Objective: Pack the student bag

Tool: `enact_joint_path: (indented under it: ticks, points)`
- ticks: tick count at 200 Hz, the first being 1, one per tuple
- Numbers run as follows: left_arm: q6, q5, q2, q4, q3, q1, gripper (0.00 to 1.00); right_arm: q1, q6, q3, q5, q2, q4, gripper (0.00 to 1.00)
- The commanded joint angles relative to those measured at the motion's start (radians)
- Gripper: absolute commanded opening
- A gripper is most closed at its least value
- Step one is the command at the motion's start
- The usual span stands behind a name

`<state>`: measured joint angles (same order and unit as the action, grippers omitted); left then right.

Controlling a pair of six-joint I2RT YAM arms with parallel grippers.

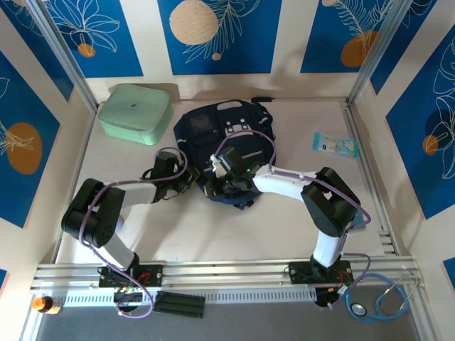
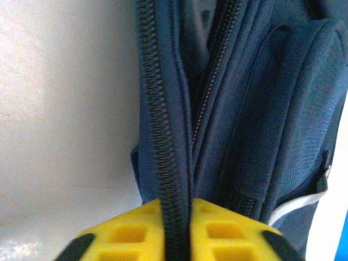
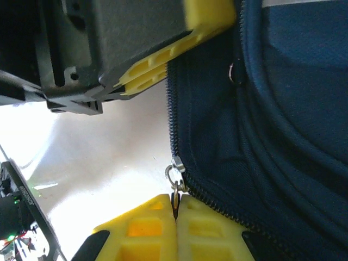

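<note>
The left gripper (image 2: 176,213) is pinched shut on the zip edge (image 2: 166,136) of the bag (image 1: 199,135). The right gripper (image 3: 175,205) is pinched shut on the one zip pull (image 3: 174,176). Both grippers meet at the near end of the one blue bag, which lies in the middle of the table (image 1: 213,234). One green box (image 1: 135,112) sits to the bag's left. One small packet (image 1: 334,145) sits to its right.

- From above and behind the arms (image 1: 106,213), we look down on the whole tabletop (image 1: 213,227).
- Our left wrist view looks past the left fingers (image 2: 130,234), close against the bag (image 2: 261,109).
- Our right wrist view, equally close, shares that bag edge and the left fingers.
</note>
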<state>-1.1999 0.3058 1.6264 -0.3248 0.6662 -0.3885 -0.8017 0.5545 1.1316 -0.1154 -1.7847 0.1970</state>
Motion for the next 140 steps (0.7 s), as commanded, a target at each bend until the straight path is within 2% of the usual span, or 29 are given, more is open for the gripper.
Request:
enact_joint_path:
  ticks: [1, 35, 100, 140]
  points:
    - [0.023, -0.034, 0.023, 0.033, 0.035, -0.005, 0.07, -0.014, 0.027, 0.039, 0.069, 0.0, 0.164, 0.0]
    - [0.066, -0.059, 0.011, 0.112, 0.065, -0.004, 0.0, -0.016, 0.082, 0.065, 0.185, 0.017, 0.32, 0.0]
    - [0.085, -0.074, -0.005, 0.135, 0.076, -0.003, 0.0, -0.05, 0.192, 0.1, 0.478, 0.046, 0.533, 0.0]
    - [0.108, -0.047, -0.003, 0.153, 0.102, -0.006, 0.0, -0.069, 0.134, 0.089, 0.412, 0.05, 0.455, 0.02]
